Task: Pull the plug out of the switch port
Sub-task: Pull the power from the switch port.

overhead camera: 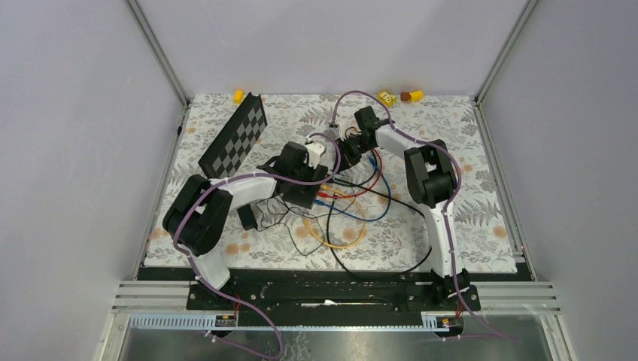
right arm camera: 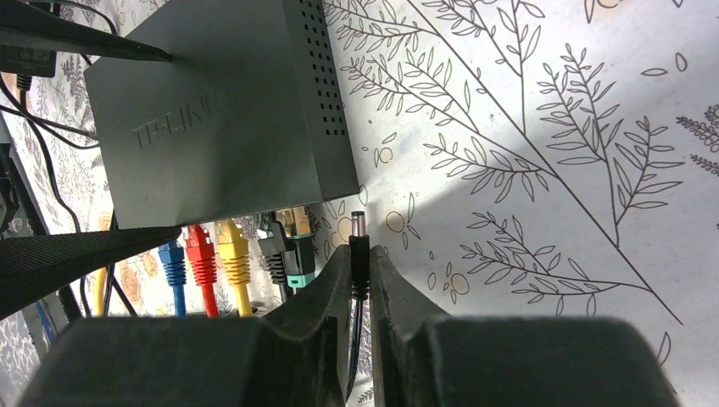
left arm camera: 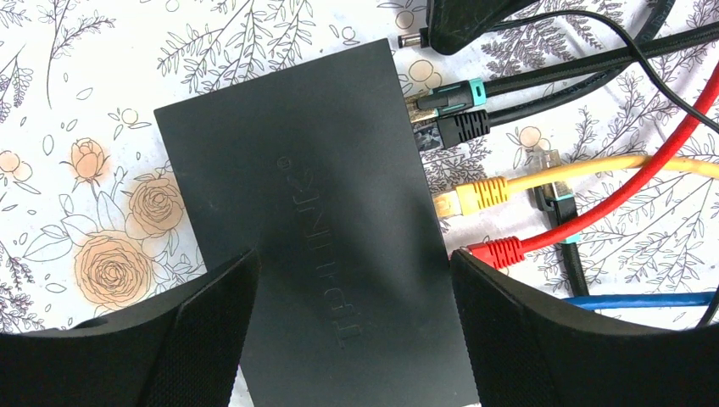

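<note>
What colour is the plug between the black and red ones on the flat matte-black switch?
Yellow ribbed plug, clearest in the left wrist view.

Matte-blk switch (left arm camera: 322,220) lies flat; barrel plug (right arm camera: 359,250) out, just beside it.

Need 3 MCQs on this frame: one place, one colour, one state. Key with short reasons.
1. Where is the barrel plug relative to the switch?
A seated in its socket
B out, beside its corner
C lying on top of it

2. Which plug sits between the red plug and the black plug?
A yellow
B green
C white

3. How is the right pincer?
A open, empty
B shut on the barrel plug
C shut on a red cable

Key:
1 B: its metal tip is bare, off the switch's corner.
2 A: the yellow plug is in that slot.
3 B: both fingers press the plug's body.
</note>
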Motion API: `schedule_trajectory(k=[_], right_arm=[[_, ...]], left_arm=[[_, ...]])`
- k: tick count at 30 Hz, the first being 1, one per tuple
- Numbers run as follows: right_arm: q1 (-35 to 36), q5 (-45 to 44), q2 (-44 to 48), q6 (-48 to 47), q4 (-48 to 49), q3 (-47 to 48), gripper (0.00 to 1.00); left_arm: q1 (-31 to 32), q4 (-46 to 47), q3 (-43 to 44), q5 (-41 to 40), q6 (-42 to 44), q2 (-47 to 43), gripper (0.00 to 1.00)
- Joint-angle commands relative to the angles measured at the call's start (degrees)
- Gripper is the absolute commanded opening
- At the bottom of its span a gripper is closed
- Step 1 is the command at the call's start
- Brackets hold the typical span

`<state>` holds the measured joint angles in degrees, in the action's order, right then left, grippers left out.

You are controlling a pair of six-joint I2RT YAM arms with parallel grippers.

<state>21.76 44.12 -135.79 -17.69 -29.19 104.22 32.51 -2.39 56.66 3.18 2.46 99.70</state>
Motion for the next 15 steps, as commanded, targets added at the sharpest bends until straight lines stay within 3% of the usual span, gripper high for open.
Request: schedule_trajectory(k=[1, 15], right_arm=[[0.26, -1.94, 1.63, -0.25, 0.29, 0.78, 0.0], [-4.03, -2.9, 14.68, 1.96, 2.17, -4.14, 0.01]], left_arm=[[-0.89, -2.0, 0.31, -0.65, -1.05, 1.57, 0.85], [-2.62, -0.41, -0.31, 6.08, 1.09, -6.27, 0.94]])
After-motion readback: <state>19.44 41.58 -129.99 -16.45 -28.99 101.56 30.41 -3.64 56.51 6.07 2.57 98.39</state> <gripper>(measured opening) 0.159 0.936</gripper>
